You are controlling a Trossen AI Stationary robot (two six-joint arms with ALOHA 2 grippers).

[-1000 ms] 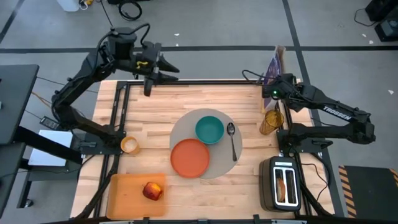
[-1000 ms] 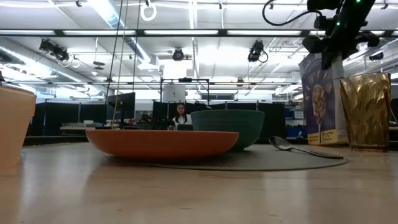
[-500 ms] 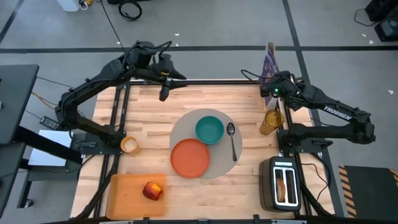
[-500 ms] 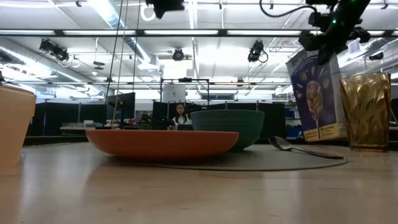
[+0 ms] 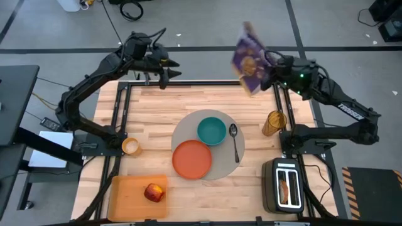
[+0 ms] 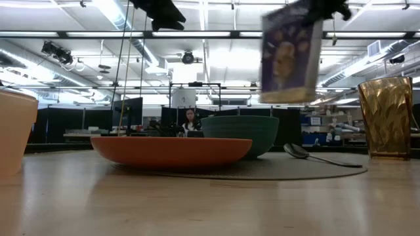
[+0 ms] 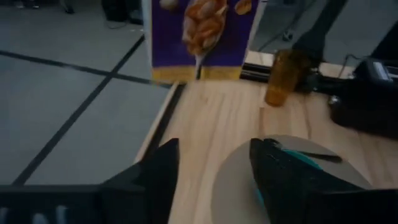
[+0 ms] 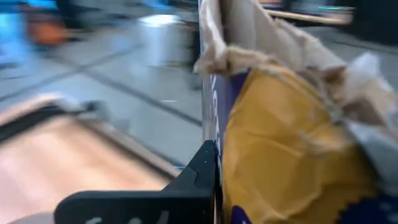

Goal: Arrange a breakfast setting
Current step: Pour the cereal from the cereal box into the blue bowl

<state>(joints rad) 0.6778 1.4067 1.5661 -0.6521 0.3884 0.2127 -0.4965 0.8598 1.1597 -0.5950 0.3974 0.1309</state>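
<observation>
The right tool (image 5: 267,68) is clamped on a purple cereal box (image 5: 247,58), held in the air over the desk's far edge, apparently the pouring step. Next it needs carrying above the teal bowl (image 5: 211,130) on the grey placemat (image 5: 225,168) and tipping. The left tool (image 5: 164,74), fingers parted and empty, waits at the far-left edge.

A round placemat (image 5: 217,164) lies at the table's centre. On it sit a plate (image 5: 191,159) toward the front left, a bowl (image 5: 211,130) behind it, and a spoon (image 5: 235,142) just right of the bowl. A cup (image 5: 131,147) stands well left of the mat. An apple (image 5: 154,192) rests on a cutting board (image 5: 125,196) at the front left corner. A toaster (image 5: 287,185) stands front right, a tumbler (image 5: 272,123) behind it. A cereal box (image 5: 248,58) hangs above the far edge.
</observation>
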